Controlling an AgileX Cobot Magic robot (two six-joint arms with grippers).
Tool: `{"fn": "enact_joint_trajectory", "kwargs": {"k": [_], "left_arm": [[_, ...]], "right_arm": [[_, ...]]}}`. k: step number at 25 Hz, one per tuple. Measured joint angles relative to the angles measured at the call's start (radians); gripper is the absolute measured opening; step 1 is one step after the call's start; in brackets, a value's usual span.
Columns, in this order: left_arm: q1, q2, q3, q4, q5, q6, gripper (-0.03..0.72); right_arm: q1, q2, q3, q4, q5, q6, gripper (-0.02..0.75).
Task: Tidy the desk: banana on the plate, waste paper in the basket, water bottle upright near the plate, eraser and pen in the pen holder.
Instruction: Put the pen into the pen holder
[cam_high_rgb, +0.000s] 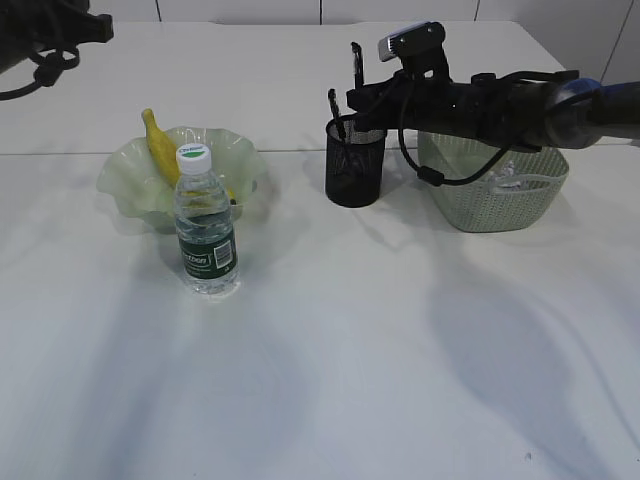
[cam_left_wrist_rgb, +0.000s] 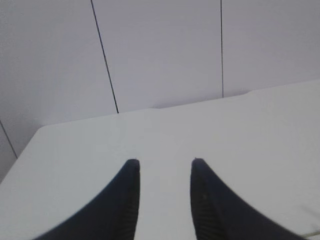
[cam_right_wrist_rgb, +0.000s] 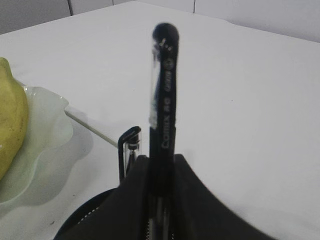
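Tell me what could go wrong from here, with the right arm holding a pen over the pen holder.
1. The pen already has its lower end in the mouth of the pen holder; released from there it is unlikely to bounce off the rim onto the table.
2. Another pen already sits in the holder and could deflect it.
3. The arm crosses above the basket; pulling back low might nudge it.

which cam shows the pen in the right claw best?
Right wrist view: the pen fills the frame centre, printed barrel readable, clamped in the right claw above the pen holder. The exterior view shows it only as a thin dark sliver. The left wrist view misses it entirely.
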Motion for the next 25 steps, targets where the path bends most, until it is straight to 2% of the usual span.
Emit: {"fn": "enact_joint_trajectory", "kwargs": {"k": [9,18,25], "left_arm": [[0.0,-0.089,0.081,-0.046,-0.056,0.042,0.239],[0.0,-0.161,0.249,-0.093,-0.13,0.05,0.239],[-0.006,-0.191,0.273,-0.095,-0.133,0.052,0.239]], "right_arm": [[0.0,0.0,0.0,-0.002,0.0,0.002,0.087],[0.0,0.0,0.0,-0.009,0.0,0.008,0.087],[0.0,0.0,0.0,-0.05,0.0,0.032,0.088]]}}
